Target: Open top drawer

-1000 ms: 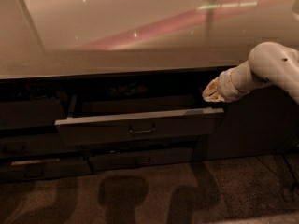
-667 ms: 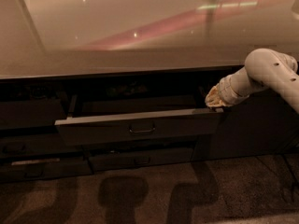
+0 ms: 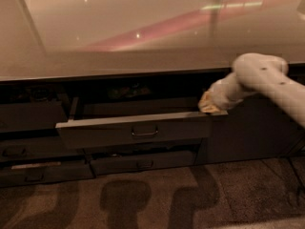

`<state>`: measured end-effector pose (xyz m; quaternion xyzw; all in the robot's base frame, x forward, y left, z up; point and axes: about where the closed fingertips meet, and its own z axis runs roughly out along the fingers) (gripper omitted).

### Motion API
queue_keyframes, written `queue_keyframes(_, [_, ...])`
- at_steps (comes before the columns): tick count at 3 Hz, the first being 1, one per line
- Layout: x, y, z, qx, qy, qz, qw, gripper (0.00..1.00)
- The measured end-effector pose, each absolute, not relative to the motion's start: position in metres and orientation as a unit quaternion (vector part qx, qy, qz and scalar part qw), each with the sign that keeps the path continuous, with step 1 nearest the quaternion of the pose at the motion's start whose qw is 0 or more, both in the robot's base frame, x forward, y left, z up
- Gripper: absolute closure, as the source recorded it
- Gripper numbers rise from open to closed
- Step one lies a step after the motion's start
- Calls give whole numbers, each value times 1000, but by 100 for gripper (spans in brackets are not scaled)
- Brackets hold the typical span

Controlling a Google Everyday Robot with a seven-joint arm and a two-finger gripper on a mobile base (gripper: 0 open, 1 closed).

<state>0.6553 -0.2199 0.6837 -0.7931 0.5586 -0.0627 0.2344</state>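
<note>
The top drawer (image 3: 133, 130) is a wide dark grey front with a pale top edge and a small central bar handle (image 3: 145, 131). It stands pulled out from under the counter, with its dark interior open behind it. My white arm comes in from the right. My gripper (image 3: 208, 105) sits at the drawer's right end, just above the pale top edge, pointing left and down.
A glossy countertop (image 3: 143, 42) runs across above the drawers. Shorter grey drawer fronts (image 3: 143, 163) lie below and to the left (image 3: 28, 116). A plain dark panel (image 3: 252, 132) stands to the right. Patterned carpet (image 3: 152, 199) covers the floor in front.
My arm and gripper have moved slightly down and to the left, closer to the drawer's right end. The drawer stands out about as far as before.
</note>
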Motion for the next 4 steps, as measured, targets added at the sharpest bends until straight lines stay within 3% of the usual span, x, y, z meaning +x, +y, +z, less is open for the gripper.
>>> queue_keyframes(2, [642, -213, 668, -808, 547, -60, 211, 100])
queue_keyframes(3, [642, -213, 668, -808, 547, -60, 211, 89])
queue_keyframes(4, [637, -214, 663, -806, 550, -49, 214, 71])
